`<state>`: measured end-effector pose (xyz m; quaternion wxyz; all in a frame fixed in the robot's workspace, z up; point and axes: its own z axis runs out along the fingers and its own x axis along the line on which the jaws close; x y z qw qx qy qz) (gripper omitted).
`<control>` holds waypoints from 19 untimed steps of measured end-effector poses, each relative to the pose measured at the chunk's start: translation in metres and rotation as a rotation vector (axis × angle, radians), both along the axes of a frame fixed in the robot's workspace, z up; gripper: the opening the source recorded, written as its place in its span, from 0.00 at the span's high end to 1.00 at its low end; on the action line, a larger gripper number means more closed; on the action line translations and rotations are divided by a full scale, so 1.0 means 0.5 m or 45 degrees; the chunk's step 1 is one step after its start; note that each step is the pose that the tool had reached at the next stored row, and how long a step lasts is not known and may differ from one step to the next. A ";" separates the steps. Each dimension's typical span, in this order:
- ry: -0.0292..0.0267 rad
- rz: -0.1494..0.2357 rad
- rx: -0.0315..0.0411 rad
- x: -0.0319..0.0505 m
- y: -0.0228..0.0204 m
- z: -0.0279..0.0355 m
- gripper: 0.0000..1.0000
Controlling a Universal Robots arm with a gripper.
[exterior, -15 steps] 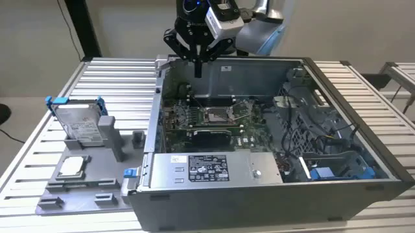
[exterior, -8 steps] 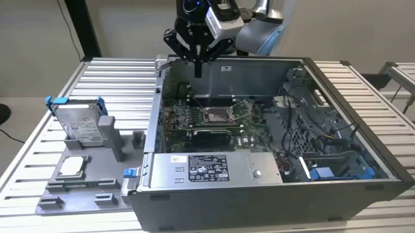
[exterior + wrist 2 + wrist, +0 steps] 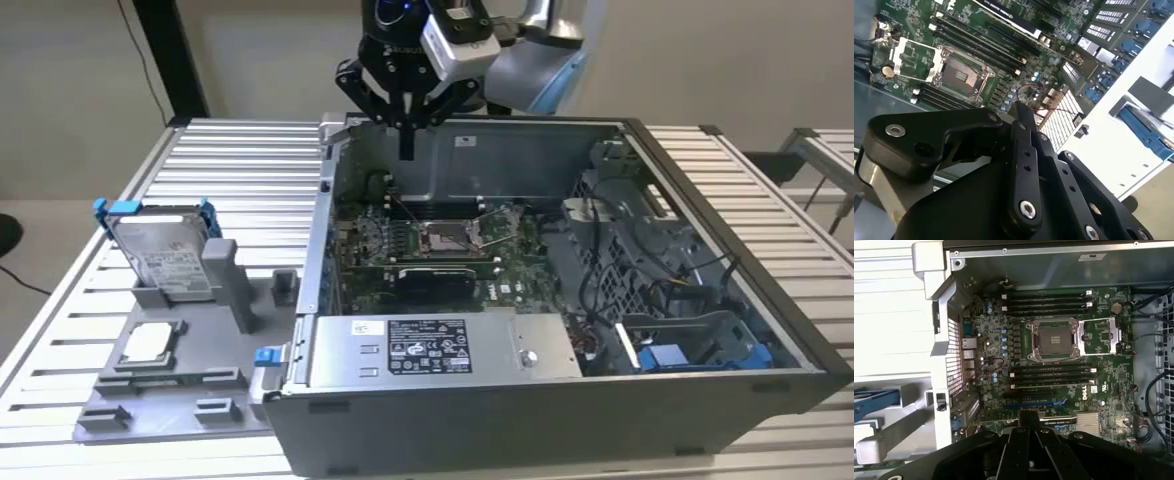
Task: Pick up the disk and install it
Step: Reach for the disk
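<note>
Flat silver-grey metal hard drive in a blue plastic carrier frame (image 3: 162, 256) is at the exterior view's left. It is propped on edge in a grey plastic fixture (image 3: 230, 300) on the slatted metal desk (image 3: 240, 160), well apart from the arm. Black pincer (image 3: 404, 132) hangs over the rear wall of the open grey computer case (image 3: 534, 410), above the green motherboard (image 3: 447, 255). Fingers pinched together, nothing held. My read: pickup step, not begun. A grasp calls for jaws spread first, then a square hold on the drive that clears the fixture's post.
</note>
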<state>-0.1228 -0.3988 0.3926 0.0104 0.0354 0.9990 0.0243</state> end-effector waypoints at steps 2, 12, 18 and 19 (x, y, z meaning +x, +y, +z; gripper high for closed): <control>0.0000 0.000 0.0000 -0.003 0.0001 0.000 1.00; -0.0001 0.000 0.0000 -0.018 0.0060 0.000 1.00; 0.0000 0.002 -0.0001 -0.031 0.0095 0.000 1.00; 0.0000 0.002 -0.0001 -0.033 0.0103 0.000 1.00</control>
